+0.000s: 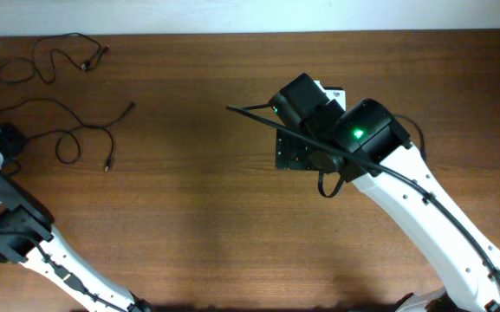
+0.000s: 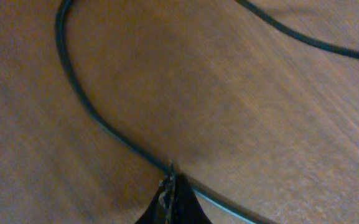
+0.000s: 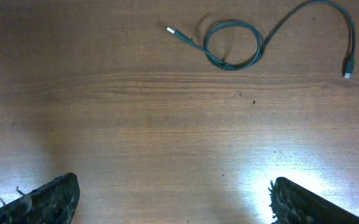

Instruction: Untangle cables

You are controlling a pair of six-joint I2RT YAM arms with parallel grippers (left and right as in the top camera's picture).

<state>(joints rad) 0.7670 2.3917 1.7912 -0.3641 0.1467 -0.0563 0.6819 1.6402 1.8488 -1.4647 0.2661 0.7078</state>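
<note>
Thin black cables lie at the table's far left in the overhead view. One strand (image 1: 55,56) snakes along the back edge. Another (image 1: 85,130) curls in front of it, with plugs at its ends. My left gripper (image 1: 11,139) sits at this second strand's left part. In the left wrist view its fingers (image 2: 173,190) are pressed together with the cable (image 2: 86,99) running across their tip. My right gripper (image 1: 301,152) hovers over mid-table, open and empty (image 3: 173,193). Its view shows a looped cable (image 3: 232,45) far ahead.
The wooden table (image 1: 189,208) fills every view. My right arm (image 1: 423,208) reaches in from the front right and my left arm (image 1: 24,234) from the front left. A thicker black arm cable (image 1: 258,117) sticks out beside my right wrist.
</note>
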